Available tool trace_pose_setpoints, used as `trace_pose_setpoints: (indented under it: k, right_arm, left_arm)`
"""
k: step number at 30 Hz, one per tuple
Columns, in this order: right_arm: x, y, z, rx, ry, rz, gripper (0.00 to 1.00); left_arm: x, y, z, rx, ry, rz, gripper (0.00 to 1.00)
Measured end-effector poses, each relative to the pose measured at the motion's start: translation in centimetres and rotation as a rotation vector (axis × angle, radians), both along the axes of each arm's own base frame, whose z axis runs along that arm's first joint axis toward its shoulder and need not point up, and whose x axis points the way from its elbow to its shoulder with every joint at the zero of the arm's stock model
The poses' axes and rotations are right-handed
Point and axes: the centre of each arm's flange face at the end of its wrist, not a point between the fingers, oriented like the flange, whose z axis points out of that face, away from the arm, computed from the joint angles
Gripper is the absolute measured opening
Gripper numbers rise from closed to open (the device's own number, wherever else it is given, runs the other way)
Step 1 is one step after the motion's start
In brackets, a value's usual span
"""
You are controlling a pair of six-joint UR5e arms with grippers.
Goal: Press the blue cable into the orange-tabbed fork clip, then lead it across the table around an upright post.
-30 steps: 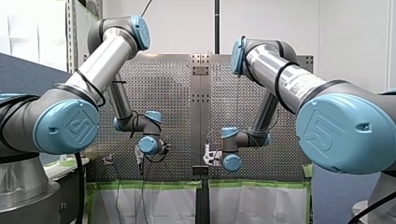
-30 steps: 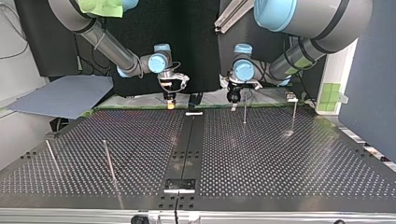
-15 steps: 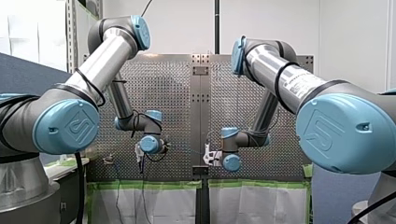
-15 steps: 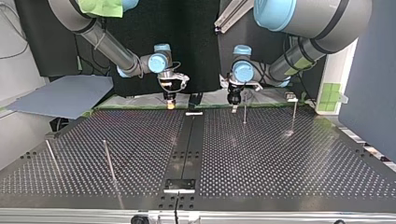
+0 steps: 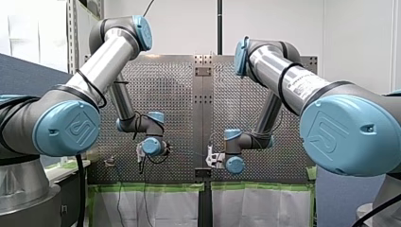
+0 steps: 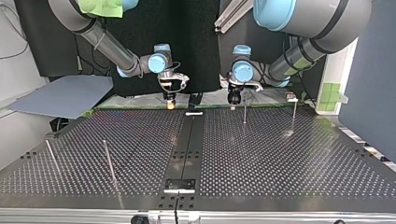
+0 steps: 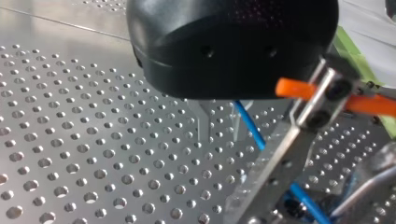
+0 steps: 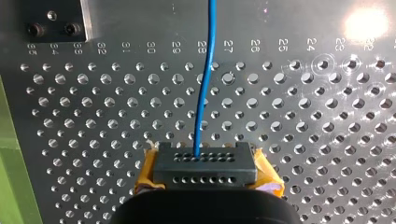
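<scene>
I'm on the first step: seating the blue cable (image 8: 204, 93) in the orange-tabbed fork clip (image 7: 306, 112). My right gripper (image 8: 205, 161) has its yellow pads on either side of a dark block with holes, and the cable runs on ahead of it. Seen from my left wrist, the cable passes low beside the clip's foot, apparently not yet in the fork. Whether my left gripper (image 6: 233, 98) grips anything, I cannot tell. Next I'd judge it needs lifting over the prongs, then pressing down. Both wrists point downward, low over the perforated table (image 6: 261, 154).
</scene>
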Motion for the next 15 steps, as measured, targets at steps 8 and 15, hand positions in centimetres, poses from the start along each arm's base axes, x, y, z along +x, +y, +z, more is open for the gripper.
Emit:
trace_pose_setpoints:
  k: [8,15]
  right_arm:
    - [-0.04,0.00,-0.04,0.002,0.001,0.000,0.00]
    - [-0.03,0.02,-0.03,0.003,0.003,0.001,0.00]
  left_arm:
    - [-0.04,0.03,-0.02,0.001,0.003,0.004,0.00]
    - [-0.07,0.10,-0.04,0.005,0.005,0.010,0.00]
